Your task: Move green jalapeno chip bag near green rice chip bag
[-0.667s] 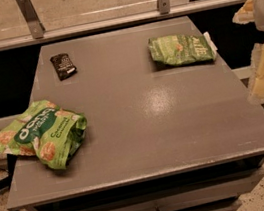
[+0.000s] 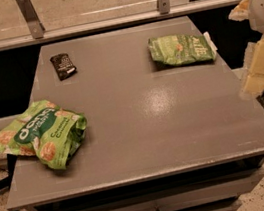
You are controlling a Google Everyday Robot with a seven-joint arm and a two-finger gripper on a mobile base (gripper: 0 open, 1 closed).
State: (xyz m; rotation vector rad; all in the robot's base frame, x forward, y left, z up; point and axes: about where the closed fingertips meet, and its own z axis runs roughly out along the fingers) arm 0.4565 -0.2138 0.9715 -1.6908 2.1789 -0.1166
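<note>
The green jalapeno chip bag lies flat at the far right of the grey table, its white end edge pointing right. The green rice chip bag is puffy and lime green with a dark band, and lies at the table's left edge, partly overhanging it. The two bags are far apart. My gripper is a pale cream shape off the table's right edge, to the right of and nearer than the jalapeno bag, and touches nothing.
A small dark snack packet lies at the far left of the table. A metal rail with posts runs behind the table. A drawer front sits below the near edge. A cable and a caster are on the floor at the left.
</note>
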